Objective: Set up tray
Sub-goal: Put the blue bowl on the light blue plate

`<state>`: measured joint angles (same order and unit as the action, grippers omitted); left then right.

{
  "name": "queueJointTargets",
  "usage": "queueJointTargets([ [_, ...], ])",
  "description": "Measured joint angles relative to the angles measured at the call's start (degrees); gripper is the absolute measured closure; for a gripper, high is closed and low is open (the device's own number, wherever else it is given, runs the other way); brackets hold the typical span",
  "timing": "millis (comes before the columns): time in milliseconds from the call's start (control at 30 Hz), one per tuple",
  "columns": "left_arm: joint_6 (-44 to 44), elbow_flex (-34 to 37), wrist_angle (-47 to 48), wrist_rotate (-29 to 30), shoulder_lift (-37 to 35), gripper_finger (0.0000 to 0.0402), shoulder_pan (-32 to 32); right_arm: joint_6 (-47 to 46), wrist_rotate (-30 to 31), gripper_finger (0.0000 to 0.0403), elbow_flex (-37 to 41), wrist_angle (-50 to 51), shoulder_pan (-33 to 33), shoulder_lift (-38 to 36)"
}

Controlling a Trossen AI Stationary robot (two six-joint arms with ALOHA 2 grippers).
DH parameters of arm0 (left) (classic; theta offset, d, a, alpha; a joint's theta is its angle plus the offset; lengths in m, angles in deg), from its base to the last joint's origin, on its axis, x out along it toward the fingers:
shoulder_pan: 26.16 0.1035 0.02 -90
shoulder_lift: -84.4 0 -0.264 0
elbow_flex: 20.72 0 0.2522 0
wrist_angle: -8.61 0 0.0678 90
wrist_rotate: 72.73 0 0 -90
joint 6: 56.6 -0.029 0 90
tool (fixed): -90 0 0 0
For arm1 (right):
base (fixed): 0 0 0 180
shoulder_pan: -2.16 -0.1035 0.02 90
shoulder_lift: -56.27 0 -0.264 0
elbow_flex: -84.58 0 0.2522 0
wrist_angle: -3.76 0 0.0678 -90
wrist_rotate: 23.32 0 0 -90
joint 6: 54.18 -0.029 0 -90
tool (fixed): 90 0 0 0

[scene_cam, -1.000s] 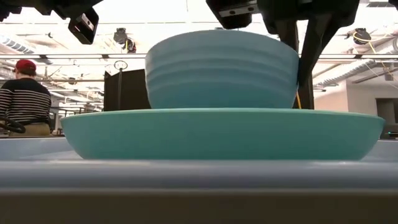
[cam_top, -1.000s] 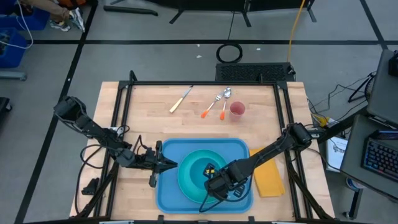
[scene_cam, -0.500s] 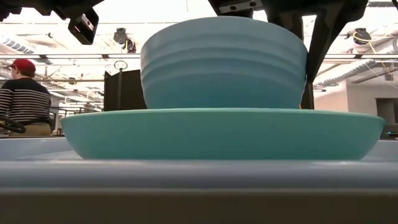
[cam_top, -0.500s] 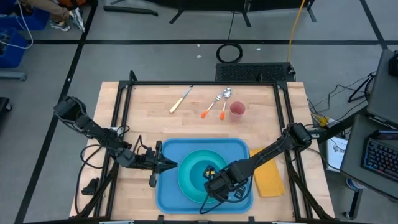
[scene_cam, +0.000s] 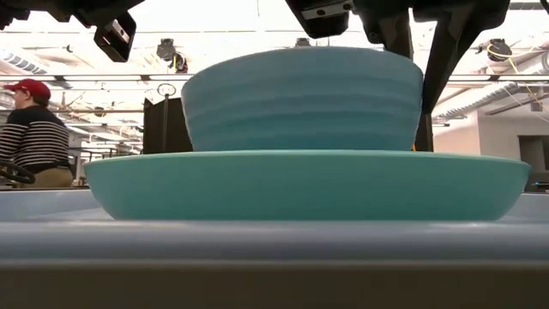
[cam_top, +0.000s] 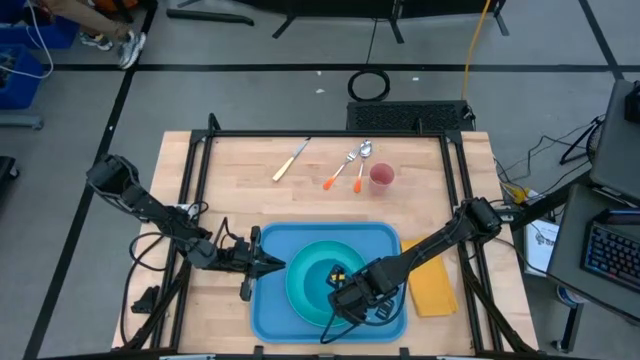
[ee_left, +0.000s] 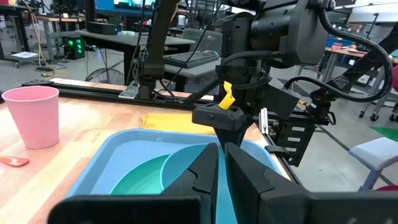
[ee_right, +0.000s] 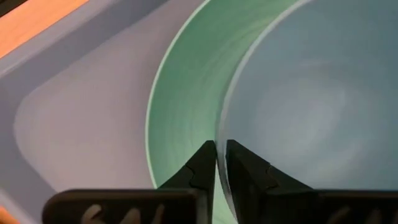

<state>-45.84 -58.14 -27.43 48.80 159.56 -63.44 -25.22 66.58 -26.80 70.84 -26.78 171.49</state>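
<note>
Right claw (ee_right: pixel 216 163) pinches bowl (scene_cam: pixel 302 99) rim (over plate (scene_cam: pixel 307 184))

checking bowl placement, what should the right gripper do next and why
Probably open the right gripper and lift clear: it pinches the rim of the bowl, which already sits on the plate in the tray. Left gripper waits at tray's edge.

One blue tray (cam_top: pixel 268 300); one turquoise plate (cam_top: pixel 300 285) on it; one turquoise bowl (scene_cam: pixel 300 99) on the plate; one yellow-orange napkin (cam_top: pixel 435 285); one pink cup (cam_top: pixel 381 176); one knife (cam_top: pixel 291 159); two orange-handled utensils — one spoon (cam_top: pixel 361 165), one fork (cam_top: pixel 340 170); two arms, each with one pincer — left (cam_top: pixel 268 264), right (cam_top: pixel 340 298); one person (scene_cam: pixel 34 133) in the room behind.
</note>
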Motion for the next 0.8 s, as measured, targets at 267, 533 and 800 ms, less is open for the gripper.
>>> queueJointTargets([
  [267,0.09,0.0,0.02,-0.02,0.0,0.0369,0.0,-1.57,0.23,0.0346,0.01,0.28,0.51,0.0],
  [533,0.24,0.0,0.24,-0.04,0.0,0.0369,0.0,-3.11,0.3,0.0332,-0.01,2.24,0.5,0.0],
  [800,0.22,0.0,0.26,-0.07,0.0,0.0369,0.0,-3.92,4.52,0.0332,0.0,3.77,0.12,-0.42],
])
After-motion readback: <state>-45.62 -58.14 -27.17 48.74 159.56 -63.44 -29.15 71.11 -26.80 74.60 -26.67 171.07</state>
